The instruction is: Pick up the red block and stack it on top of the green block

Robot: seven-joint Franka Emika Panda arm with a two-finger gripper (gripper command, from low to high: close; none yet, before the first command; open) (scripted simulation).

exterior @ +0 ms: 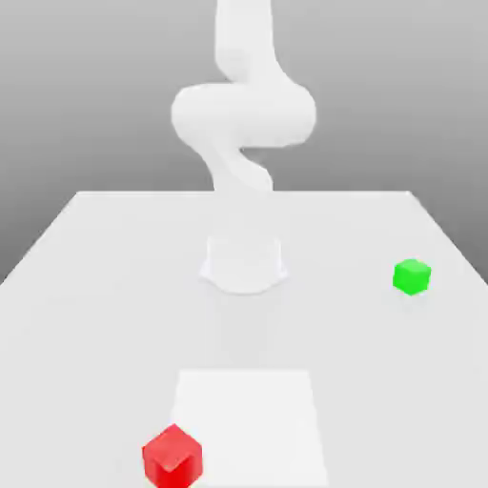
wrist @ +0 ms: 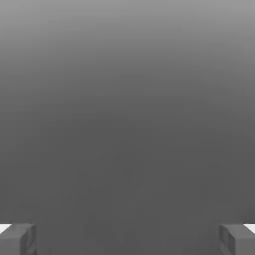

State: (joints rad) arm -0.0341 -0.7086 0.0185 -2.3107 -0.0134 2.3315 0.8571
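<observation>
Best begun by swinging across to the small glossy red cube (exterior: 172, 456), near the front edge of the white table (exterior: 86, 286), well apart from the small green cube (exterior: 412, 276) at the exterior view's right. Gripper (wrist: 127, 239) spread wide, holding nothing. Red cube turned corner-forward; no long axis, so aligning the fingers (wrist: 17, 238) with two flat faces.

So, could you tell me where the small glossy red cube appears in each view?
Exterior view: the small glossy red cube sits near the lower edge, towards the exterior view's left.
Hand view: nothing red, plain grey between the open gripper's fingers.
Shared landmark: the white robot arm, carrying that gripper.
</observation>
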